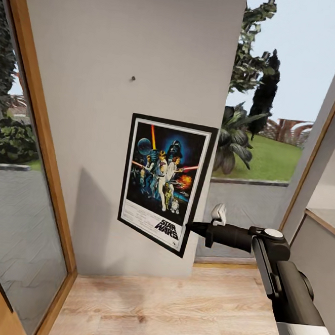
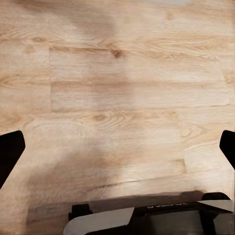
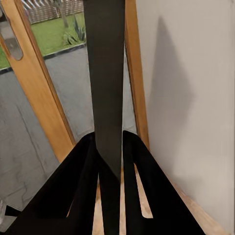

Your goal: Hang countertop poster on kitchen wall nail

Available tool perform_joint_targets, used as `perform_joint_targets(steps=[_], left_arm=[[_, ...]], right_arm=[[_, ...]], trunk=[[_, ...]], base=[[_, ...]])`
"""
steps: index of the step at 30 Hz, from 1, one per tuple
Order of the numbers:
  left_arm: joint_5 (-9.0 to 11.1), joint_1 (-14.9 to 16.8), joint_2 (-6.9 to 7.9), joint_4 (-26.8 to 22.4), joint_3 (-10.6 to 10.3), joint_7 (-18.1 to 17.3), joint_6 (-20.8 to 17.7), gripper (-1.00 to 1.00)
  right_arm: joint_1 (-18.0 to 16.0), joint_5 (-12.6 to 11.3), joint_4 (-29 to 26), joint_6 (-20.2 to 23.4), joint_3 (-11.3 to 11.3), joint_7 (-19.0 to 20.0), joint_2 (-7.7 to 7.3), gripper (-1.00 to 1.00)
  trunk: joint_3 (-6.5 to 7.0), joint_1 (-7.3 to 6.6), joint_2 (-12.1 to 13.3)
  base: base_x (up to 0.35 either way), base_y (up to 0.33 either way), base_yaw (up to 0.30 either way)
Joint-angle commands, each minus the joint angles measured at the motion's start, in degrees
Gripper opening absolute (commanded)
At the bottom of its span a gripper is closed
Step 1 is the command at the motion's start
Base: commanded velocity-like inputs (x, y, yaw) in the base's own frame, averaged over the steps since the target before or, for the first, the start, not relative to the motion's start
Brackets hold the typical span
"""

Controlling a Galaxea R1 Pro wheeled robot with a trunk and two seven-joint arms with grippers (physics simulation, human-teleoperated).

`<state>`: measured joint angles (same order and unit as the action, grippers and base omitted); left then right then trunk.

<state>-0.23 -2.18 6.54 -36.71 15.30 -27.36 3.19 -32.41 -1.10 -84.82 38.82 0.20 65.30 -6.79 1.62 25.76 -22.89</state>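
Observation:
The poster point(image 1: 163, 181), a black-framed Star Wars picture with a white inner border, hangs in the air in front of the pale grey wall point(image 1: 99, 131), tilted slightly. My right gripper point(image 1: 190, 227) is shut on its lower right edge. The wall nail point(image 1: 133, 77), a tiny dark peg, sits above and left of the poster's top edge, well apart from it. In the right wrist view the poster's dark edge point(image 3: 106, 88) runs up between the shut fingers point(image 3: 78, 196). The left gripper point(image 2: 117, 147) is open, its fingertips point(image 2: 9, 152) spread wide over the wooden floor point(image 2: 117, 88).
The wall panel stands between two wood-framed glass openings: a glass door point(image 1: 18, 185) at the left and a window point(image 1: 261, 145) onto a garden at the right. Light wood floor point(image 1: 175, 315) lies below. A ledge point(image 1: 325, 222) sits at the far right.

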Motion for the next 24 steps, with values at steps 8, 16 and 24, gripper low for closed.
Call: perform_joint_targets(steps=[8, 16, 24], left_arm=[[-0.19, -0.01, 0.39, 2.54, 0.14, -0.45, 0.09, 1.00], [-0.25, -0.01, 1.88, 5.57, -0.13, -0.44, 0.13, 1.00], [-0.29, -0.01, 2.37, 6.35, -0.27, -0.28, 0.20, 1.00]], right_arm=[[-6.76, -0.23, -0.99, 4.42, 1.15, 0.46, 0.49, -1.00], [-20.01, -0.25, -1.01, 15.36, 4.29, 3.59, 1.56, -1.00], [-34.49, -0.16, 11.31, 18.21, 7.03, 4.17, 3.60, -1.00]], trunk=[[0.00, 0.02, -0.03], [0.00, 0.02, -0.03], [0.00, 0.02, -0.03]], base=[[0.001, 0.000, 0.000], [0.000, 0.000, 0.000], [0.000, 0.000, 0.000]])
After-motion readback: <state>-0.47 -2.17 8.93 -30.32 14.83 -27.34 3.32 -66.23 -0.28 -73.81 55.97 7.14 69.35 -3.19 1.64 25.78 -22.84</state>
